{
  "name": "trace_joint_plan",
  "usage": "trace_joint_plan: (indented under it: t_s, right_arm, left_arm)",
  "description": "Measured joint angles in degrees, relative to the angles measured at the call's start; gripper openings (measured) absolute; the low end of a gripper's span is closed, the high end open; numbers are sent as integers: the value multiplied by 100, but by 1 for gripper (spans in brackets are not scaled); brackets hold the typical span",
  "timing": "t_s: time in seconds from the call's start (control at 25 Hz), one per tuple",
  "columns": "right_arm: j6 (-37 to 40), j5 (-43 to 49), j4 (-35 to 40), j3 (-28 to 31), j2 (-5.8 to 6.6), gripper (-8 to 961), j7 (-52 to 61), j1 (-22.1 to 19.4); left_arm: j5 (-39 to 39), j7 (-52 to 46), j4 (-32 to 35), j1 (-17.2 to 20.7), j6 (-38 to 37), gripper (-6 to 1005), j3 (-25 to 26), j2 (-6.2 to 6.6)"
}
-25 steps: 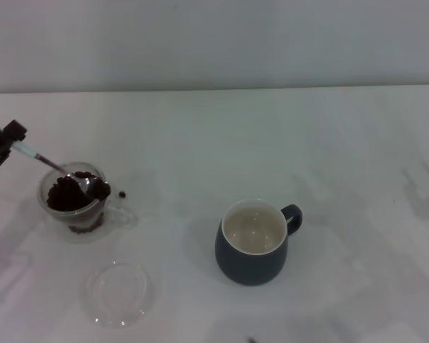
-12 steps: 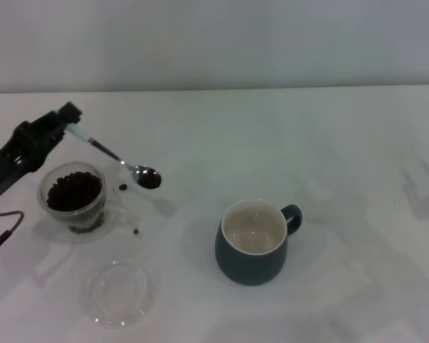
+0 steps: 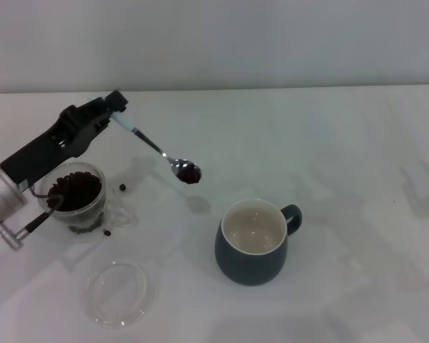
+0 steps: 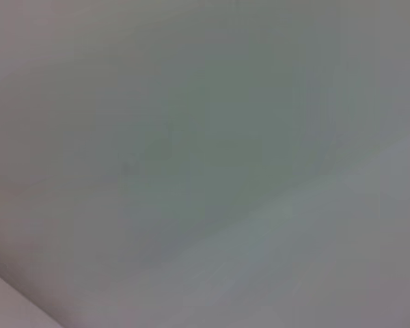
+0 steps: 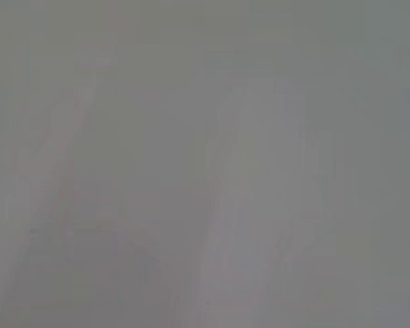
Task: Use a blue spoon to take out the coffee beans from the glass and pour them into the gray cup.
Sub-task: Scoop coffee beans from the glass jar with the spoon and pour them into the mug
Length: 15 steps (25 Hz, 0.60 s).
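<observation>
White counter (image 3: 343, 143): left gripper (image 3: 114, 107), jaws clamped on pale-blue-handled metal spoon (image 3: 157, 150), carries dark coffee beans (image 3: 190, 173) level toward blue-gray ceramic cup (image 3: 252, 243).

Right wrist view gives only a flat, pale grey field, with a few faint lighter streaks running lengthwise through it. Too blurred to tell what surface this is. No object, edge or finger can be made out.

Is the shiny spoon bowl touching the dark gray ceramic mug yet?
Apart. The head view shows white table between the spoon bowl and the mug.
</observation>
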State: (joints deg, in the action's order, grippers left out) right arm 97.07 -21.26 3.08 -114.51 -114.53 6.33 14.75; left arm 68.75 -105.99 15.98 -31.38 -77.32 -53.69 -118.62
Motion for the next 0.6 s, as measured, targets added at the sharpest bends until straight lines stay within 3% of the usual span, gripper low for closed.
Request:
trace_joint_plan:
  t_s: [0.6]
  right_arm:
    - [-5,-1,19,0,-21,394,0,-21]
  left_arm:
    - [4,-198,-203,-605,319,133,-686,-21]
